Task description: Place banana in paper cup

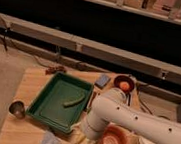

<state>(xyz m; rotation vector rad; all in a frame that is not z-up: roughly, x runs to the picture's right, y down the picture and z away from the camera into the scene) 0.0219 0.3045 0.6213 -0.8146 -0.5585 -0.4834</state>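
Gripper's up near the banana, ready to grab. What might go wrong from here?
1. The open gripper is raised between the tray and red bowl, mostly hidden under the arm. Only a sliver of banana shows, so the grasp may miss.
2. The red bowl is close beside the gripper and could get knocked.
3. The paper cup lies beyond the bowl, partly behind the arm, so the carry must clear both.

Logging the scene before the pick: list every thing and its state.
gripper: raised, by the near right corner of the green tray, jaws open.
banana: lying on the table beside the gripper, not in the paper cup.
paper cup: upright, partly hidden by the arm.
green tray: flat, holding one green curved piece.
metal cup: upright, left of the tray.
far red bowl: upright, something orange inside.
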